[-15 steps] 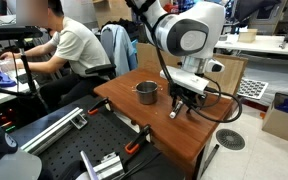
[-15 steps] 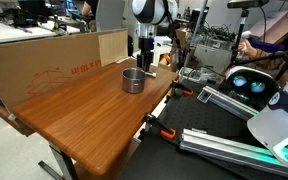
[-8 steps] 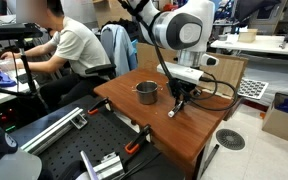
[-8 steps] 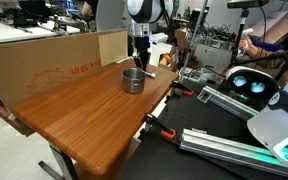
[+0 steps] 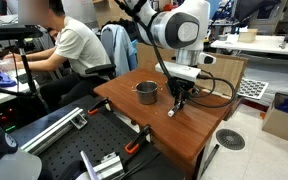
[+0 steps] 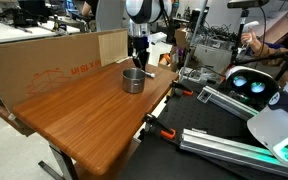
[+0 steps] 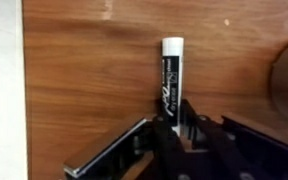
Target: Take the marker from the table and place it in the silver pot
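**Marker in the jaws, pot right alongside**

Wrist view: the black Robotiq gripper (image 7: 172, 120) is low over the smooth reddish-brown wooden table (image 7: 84, 70). The slim dark-bodied marker (image 7: 170, 78) sticks straight out from between the fingers (image 7: 191, 122), white cap at the far end. The jaws are pinched in on the marker's dark end, no wider than the pen itself. There's print along the barrel, 'EXPO' and 'dry erase'. There's also a rounded dark shape at the right edge of that view; can't tell what it is.

In an exterior view the white Franka arm (image 5: 179, 30) reaches down w/ the marker hanging tilted below the gripper. Its pale tip is close to the tabletop; touching or just clear, can't tell at this res. The small round shiny silver pot (image 5: 146, 92) stands upright on the table just beside the gripper. It's on the side of the seated person in a pale shirt (image 5: 69, 45). The marker is outside the pot, not over its opening.

In an exterior view a big brown cardboard box (image 6: 44, 62) runs along the table's far side, w/ the pot near its end.
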Robot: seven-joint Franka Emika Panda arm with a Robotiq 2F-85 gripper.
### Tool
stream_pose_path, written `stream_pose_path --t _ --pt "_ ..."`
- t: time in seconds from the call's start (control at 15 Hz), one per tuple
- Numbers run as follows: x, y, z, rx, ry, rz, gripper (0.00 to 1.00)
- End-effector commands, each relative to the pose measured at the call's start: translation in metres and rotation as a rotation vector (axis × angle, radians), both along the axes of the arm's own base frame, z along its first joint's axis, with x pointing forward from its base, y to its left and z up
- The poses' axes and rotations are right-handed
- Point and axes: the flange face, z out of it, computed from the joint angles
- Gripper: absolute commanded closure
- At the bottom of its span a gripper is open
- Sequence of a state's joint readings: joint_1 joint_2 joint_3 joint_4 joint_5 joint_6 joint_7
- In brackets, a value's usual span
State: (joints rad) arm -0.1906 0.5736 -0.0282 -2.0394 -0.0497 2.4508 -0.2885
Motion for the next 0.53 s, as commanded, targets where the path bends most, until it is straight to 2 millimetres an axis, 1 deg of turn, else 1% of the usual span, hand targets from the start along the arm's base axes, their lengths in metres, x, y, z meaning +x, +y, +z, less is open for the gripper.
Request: stream_pose_path --t 0.0,0.2,0.47 --pt "-0.008 0.008 0.008 -0.032 -0.028 0.005 0.95" --pt "-0.018 0.017 0.017 -0.048 -0.063 0.007 0.95" --pt "-0.036 0.028 0.034 -0.073 -0.123 0.000 0.95"
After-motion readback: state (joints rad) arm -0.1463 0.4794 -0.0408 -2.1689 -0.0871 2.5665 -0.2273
